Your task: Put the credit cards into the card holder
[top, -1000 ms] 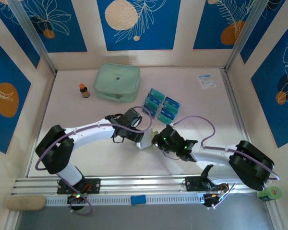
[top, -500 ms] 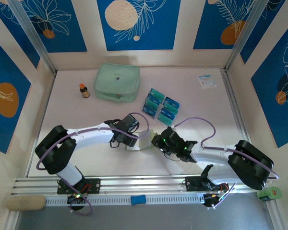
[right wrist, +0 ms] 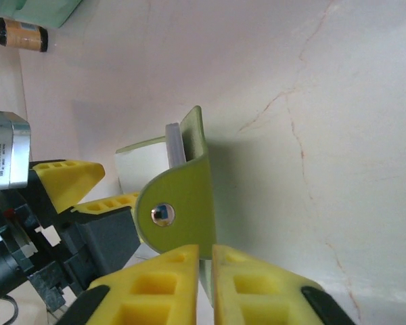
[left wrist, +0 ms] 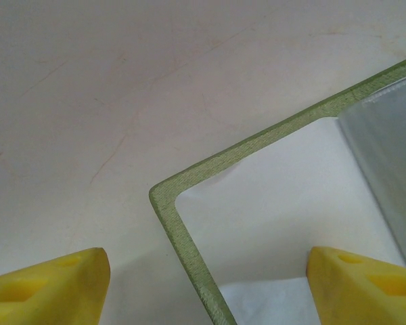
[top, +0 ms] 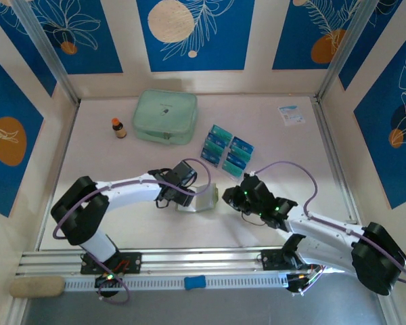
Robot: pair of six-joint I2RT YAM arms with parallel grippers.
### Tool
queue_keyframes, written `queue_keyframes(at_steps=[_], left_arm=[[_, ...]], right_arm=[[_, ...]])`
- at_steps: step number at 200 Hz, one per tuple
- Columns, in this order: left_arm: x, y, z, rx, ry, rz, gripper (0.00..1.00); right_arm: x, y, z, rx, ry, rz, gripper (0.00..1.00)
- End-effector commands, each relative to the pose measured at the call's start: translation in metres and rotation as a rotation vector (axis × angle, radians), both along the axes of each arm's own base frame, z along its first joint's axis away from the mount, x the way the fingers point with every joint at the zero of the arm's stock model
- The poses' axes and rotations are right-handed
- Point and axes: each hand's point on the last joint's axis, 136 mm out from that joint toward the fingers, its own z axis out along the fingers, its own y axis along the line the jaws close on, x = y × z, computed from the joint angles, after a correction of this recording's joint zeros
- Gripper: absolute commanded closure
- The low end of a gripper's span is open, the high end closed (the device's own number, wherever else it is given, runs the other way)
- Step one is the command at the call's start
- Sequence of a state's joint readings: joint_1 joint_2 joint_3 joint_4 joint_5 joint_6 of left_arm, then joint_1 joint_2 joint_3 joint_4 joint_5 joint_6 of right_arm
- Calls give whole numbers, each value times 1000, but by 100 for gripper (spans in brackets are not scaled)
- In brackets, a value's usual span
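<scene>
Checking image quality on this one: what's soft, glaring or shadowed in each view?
Left wrist: yellow fingertips blurred, card holder edge sharp, its clear pocket hazy with sheen. Right wrist: near fingertips soft, snap button crisp, holder shadowing the table. Top external: even light, fine detail soft.

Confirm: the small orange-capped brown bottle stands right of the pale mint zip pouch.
Not right. The small orange-capped brown bottle stands left of the pale mint zip pouch; the top external view shows it.
</scene>
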State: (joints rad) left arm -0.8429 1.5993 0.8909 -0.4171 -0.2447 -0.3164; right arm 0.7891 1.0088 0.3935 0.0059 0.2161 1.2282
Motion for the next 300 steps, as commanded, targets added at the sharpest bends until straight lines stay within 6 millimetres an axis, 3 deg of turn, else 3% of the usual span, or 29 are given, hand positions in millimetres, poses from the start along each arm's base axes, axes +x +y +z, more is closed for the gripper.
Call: queue_keyframes(at_steps=[1, 39, 79, 107, 171, 219, 249, 300], left_arm=[[2, -8, 5, -17, -7, 8, 23], [2, -8, 8, -21, -10, 15, 23], [2, -7, 11, -27, -16, 29, 23], [0, -5, 9, -18, -16, 35, 23], [-5, 10, -5, 21, -15, 56, 23], [-9, 14, -20, 52, 18, 67, 23], [-6, 2, 1, -17, 9, 74, 23], [2, -43, 73, -274, -9, 55, 23]], right_arm=[[4, 25, 22, 35, -27, 121, 89], [14, 66, 37, 57, -49, 249, 93], [23, 84, 10, 39, 20, 263, 95], [23, 76, -20, -8, 77, 246, 98], [13, 38, -70, -105, 162, 180, 98], [12, 38, -76, -119, 177, 202, 98], [12, 38, -74, -121, 173, 207, 99], [11, 37, -73, -122, 174, 208, 99]])
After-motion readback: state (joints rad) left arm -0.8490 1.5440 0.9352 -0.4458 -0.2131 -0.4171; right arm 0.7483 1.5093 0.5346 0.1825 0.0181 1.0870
